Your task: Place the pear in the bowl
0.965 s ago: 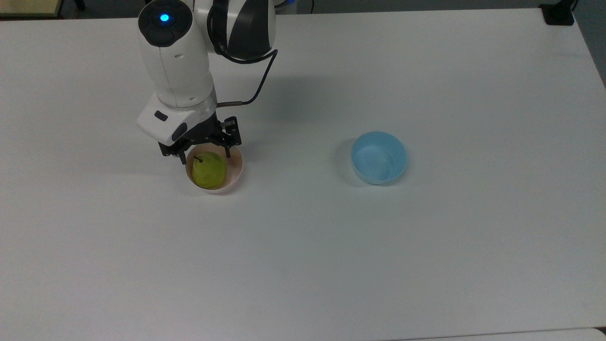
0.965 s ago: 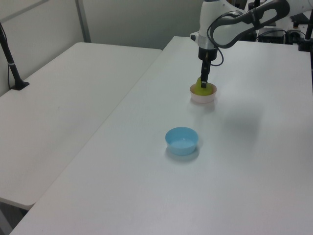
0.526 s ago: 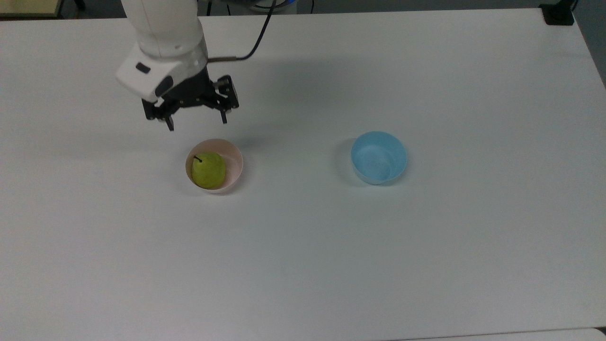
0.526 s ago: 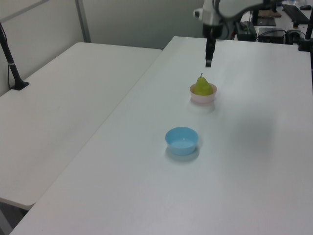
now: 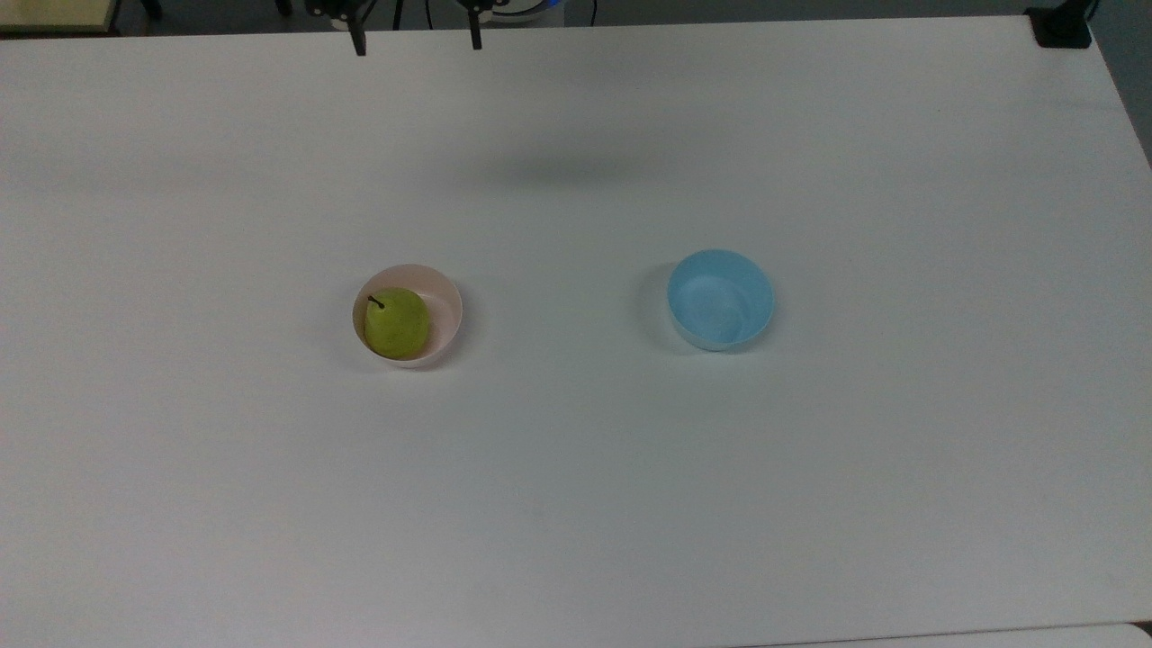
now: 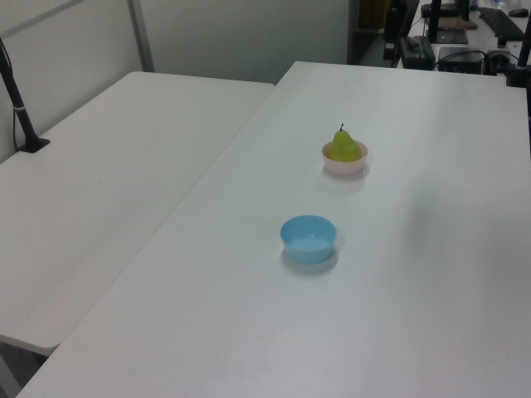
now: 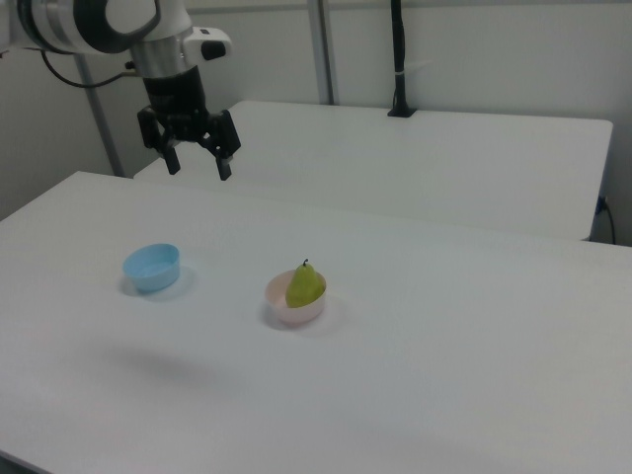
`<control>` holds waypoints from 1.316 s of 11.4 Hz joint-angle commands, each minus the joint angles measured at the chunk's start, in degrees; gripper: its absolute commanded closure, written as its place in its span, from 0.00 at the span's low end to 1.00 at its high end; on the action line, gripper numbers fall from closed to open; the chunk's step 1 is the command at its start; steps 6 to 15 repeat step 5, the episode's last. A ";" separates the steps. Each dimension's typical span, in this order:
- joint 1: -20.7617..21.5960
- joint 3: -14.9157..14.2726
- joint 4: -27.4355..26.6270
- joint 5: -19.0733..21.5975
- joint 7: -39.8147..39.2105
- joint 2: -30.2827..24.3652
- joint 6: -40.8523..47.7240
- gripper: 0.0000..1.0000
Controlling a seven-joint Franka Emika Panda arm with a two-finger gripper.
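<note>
The yellow-green pear [image 5: 396,321] [image 6: 343,146] [image 7: 305,284] rests stem-up inside the pale pink bowl [image 5: 447,315] [image 6: 343,164] [image 7: 294,311], leaning to the bowl's left side in the top view. My gripper [image 5: 416,38] [image 7: 198,165] hangs high above the table, far from the bowl, at the top edge of the top view. Its two dark fingers [image 7: 172,161] are spread wide, open, with nothing between them.
A light blue bowl [image 5: 720,299] [image 6: 309,238] [image 7: 152,267] stands empty to the right of the pink one in the top view. The white table [image 5: 576,504] carries both bowls. A second white table [image 6: 108,166] adjoins it. A black clamp [image 5: 1062,27] sits on the far right corner.
My gripper, open after letting go of the pear, has risen from the bowl's rim and drawn back to the top view's upper edge. Pear and bowls have not moved.
</note>
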State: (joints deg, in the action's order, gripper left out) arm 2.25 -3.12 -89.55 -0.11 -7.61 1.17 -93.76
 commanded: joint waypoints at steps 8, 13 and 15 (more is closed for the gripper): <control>1.09 -0.57 -2.29 2.75 0.31 0.15 -3.18 0.00; 1.09 -0.57 -2.29 2.75 0.31 0.15 -3.18 0.00; 1.09 -0.57 -2.29 2.75 0.31 0.15 -3.18 0.00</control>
